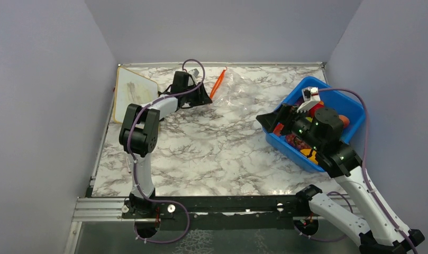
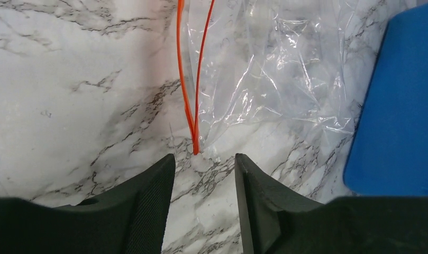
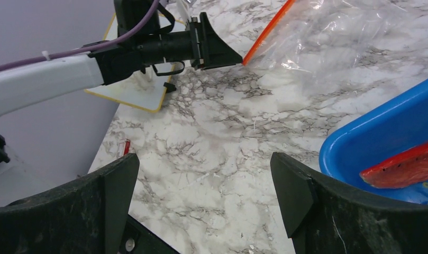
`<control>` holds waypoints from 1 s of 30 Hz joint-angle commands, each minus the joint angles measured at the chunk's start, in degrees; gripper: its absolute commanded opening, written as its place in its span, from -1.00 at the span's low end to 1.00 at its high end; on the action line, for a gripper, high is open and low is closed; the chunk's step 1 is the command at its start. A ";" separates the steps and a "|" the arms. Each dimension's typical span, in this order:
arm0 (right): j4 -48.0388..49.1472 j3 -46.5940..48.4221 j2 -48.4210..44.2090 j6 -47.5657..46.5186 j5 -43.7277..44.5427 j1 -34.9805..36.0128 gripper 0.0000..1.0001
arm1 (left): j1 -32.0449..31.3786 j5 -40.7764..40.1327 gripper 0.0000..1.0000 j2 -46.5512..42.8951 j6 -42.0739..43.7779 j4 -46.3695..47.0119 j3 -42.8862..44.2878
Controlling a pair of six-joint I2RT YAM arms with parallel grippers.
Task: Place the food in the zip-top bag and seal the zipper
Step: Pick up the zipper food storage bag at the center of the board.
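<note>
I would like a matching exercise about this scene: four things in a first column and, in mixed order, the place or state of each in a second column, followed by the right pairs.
Things
1. zip-top bag
2. blue bin
3. left gripper
4. white board

Place or state
A. at the far left corner of the table
B. open, with the end of the orange zipper just ahead of its fingertips
C. on the right side, with toy food inside
D. clear, lying at the far middle of the table

Pairs: 1-D, 2-C, 3-B, 4-A
</note>
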 commanded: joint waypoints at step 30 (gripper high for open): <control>-0.03 -2.47 -1.54 2.77 -4.21 -0.41 0.83 | -0.10 9.06 -1.00 1.86 -7.13 9.70 1.36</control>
